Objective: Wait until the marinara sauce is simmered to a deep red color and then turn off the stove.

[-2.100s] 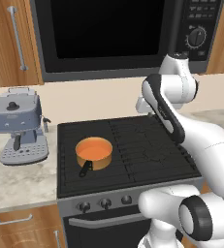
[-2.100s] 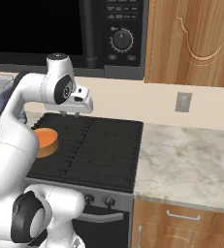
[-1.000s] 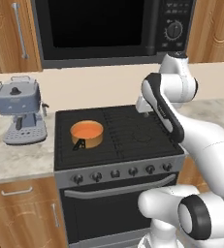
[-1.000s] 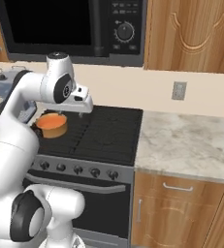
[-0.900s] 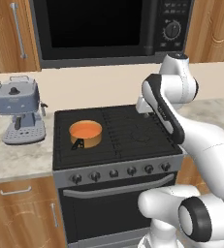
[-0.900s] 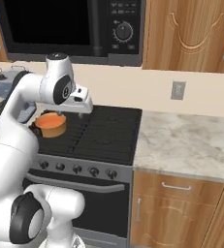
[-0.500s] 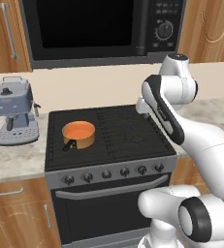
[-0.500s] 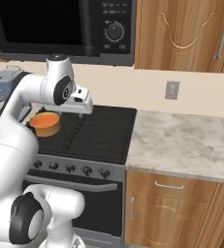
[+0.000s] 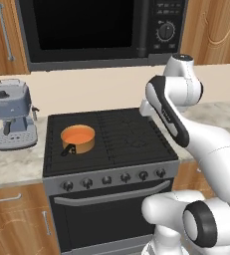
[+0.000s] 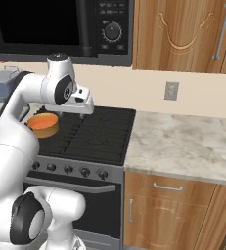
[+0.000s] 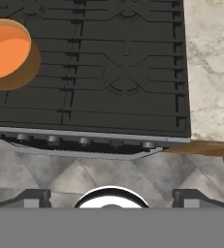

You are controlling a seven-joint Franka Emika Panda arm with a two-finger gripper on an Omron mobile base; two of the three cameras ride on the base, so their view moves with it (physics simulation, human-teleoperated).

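Marinara sauce (image 9: 77,135) sits in its copper saucepan (image 9: 78,141) on the front-left burner of the stove (image 9: 109,140), and it reads plain orange — not the deep red the task waits for. Over the last two seconds the whole scene has slid in both base views, so the base has been driving; the pan itself looks unmoved on its grate. The gripper (image 11: 111,196) hangs in front of the cooktop, fingers spread wide and empty — knobs (image 9: 113,178) untouched, so waiting seems right.

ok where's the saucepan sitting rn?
Left base view: saucepan sits on the stove, front-left of the cooktop, just right of the grey coffee machine.
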